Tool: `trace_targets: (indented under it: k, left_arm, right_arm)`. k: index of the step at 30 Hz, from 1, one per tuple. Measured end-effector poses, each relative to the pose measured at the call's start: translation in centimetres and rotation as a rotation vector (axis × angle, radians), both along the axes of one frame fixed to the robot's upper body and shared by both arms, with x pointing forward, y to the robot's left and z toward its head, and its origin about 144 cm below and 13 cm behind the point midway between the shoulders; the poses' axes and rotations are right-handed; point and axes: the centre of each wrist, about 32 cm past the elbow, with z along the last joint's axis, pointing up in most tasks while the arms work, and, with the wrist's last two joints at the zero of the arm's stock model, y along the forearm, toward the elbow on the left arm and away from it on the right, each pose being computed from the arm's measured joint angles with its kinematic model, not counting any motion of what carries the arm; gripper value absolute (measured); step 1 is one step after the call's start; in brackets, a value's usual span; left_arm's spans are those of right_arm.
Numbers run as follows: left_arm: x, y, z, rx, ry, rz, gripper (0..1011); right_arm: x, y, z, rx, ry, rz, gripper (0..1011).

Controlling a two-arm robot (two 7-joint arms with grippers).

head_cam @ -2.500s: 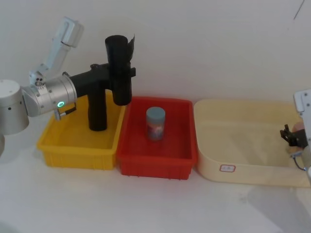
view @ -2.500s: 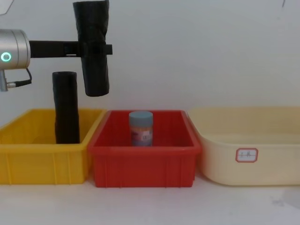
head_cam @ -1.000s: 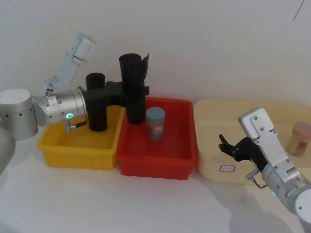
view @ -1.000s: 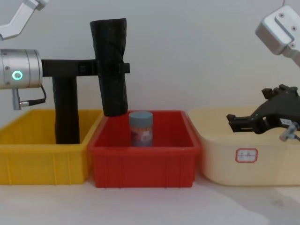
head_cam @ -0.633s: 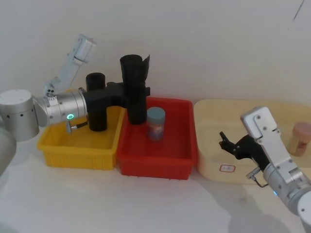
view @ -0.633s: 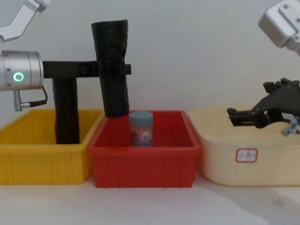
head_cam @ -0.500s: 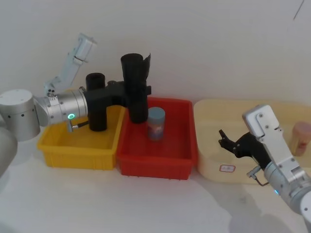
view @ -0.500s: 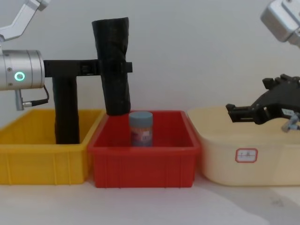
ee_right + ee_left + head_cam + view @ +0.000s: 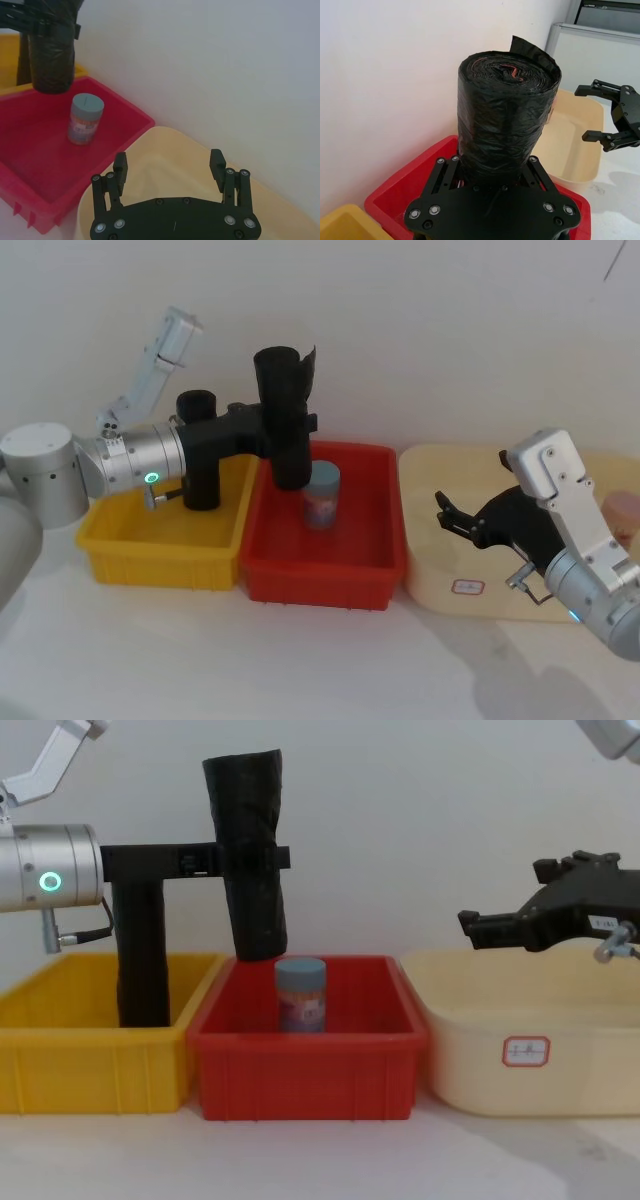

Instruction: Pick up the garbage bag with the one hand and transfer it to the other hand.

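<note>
The garbage bag (image 9: 283, 390), a crinkled black roll, hangs upright above the back left corner of the red crate (image 9: 320, 578). My left gripper (image 9: 292, 424), on the wrist with the green ring light, is shut around its middle. In the chest view the bag (image 9: 250, 800) has its lower end just above the crate rim, with the left gripper (image 9: 256, 858) clamped across it. The left wrist view has the bag (image 9: 506, 115) between the fingers. My right gripper (image 9: 447, 512) is open over the cream tub (image 9: 440, 575), pointing toward the bag, well apart from it. It stands open in the right wrist view (image 9: 168, 157) and chest view (image 9: 470, 926).
A second black roll (image 9: 200, 465) stands upright in the yellow crate (image 9: 160, 558) at the left. A blue-lidded jar (image 9: 321, 495) stands in the red crate, just below and in front of the held bag. The three containers sit side by side against the white wall.
The left gripper has carried the bag a little to the right. The right gripper has risen and reached left across the tub, closer to the bag, still open.
</note>
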Motion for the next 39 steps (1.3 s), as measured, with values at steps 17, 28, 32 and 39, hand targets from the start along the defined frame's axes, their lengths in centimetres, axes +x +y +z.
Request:
trace_targets:
  k: [17,28,32,39]
  left_arm:
    - [0.9,-0.6,0.0,-0.005,0.011,-0.035,402]
    - [2.1,-2.0,-0.1,-0.003,0.023,-0.093,402]
    - [2.5,-2.5,-0.2,-0.001,0.028,-0.110,402]
    - [3.0,-3.4,-0.1,0.004,0.030,-0.139,402]
  right_arm:
    - [0.5,0.6,1.3,0.099,0.036,0.044,1000]
    - [1.1,0.7,2.5,0.238,0.086,0.148,1000]
    - [1.5,0.7,3.1,0.301,0.108,0.203,1000]
    - [2.1,0.9,4.0,0.400,0.141,0.303,1000]
